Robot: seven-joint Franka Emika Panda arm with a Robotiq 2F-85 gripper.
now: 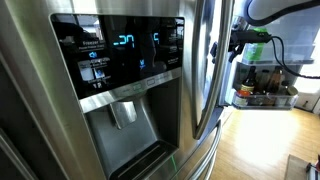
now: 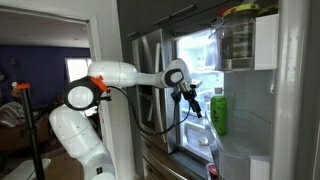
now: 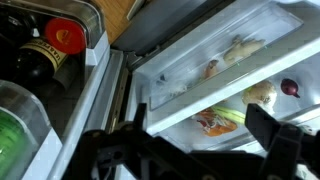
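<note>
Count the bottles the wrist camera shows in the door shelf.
2: a dark bottle at the upper left and a green bottle at the left edge below it. More may be hidden out of frame.

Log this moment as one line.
claw: open, empty | place: at open fridge | nearest: green bottle | wrist view: produce drawer, dark bottle | contact: none visible

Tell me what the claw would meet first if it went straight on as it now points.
Probably the clear plastic refrigerator drawer. In the wrist view it lies straight ahead of the open claw, with nothing visible in front of it. Depth is hard to judge.
</note>
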